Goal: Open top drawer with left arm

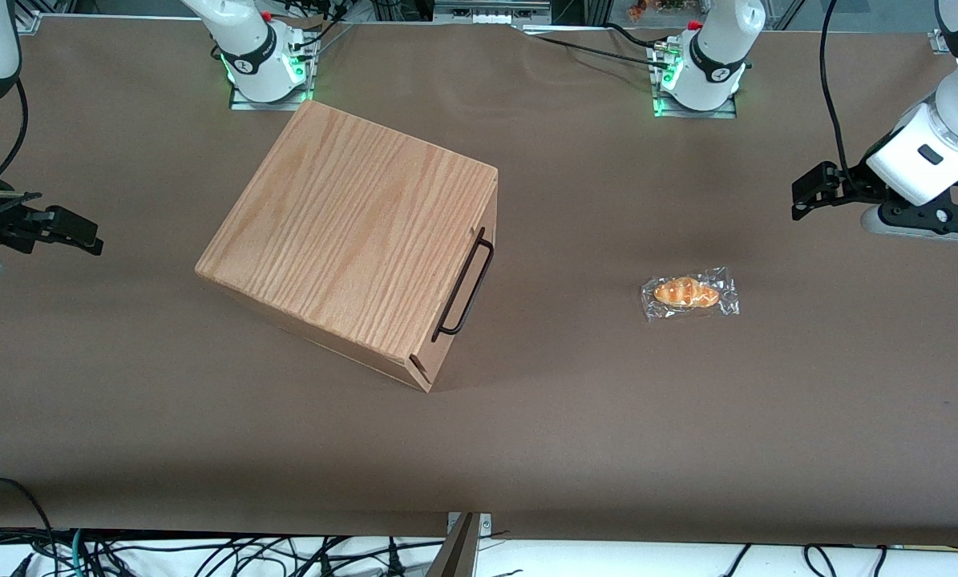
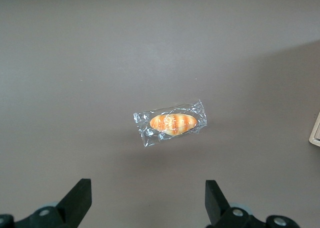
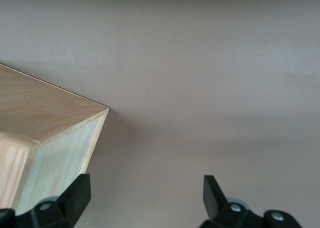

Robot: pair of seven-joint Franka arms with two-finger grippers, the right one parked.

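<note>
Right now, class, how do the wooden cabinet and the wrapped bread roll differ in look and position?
The cabinet is a big oak-grain box with a black bar handle; the bread roll is small, orange, in clear wrap. The roll lies nearer the working arm's end, below the open gripper; the cabinet is toward the parked arm's. Both rest on the brown table.

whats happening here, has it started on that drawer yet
Not yet. The left arm is up at its own end of the table, its gripper open and hovering above a wrapped bread roll. The top drawer of the wooden cabinet looks closed, its black handle untouched.
</note>
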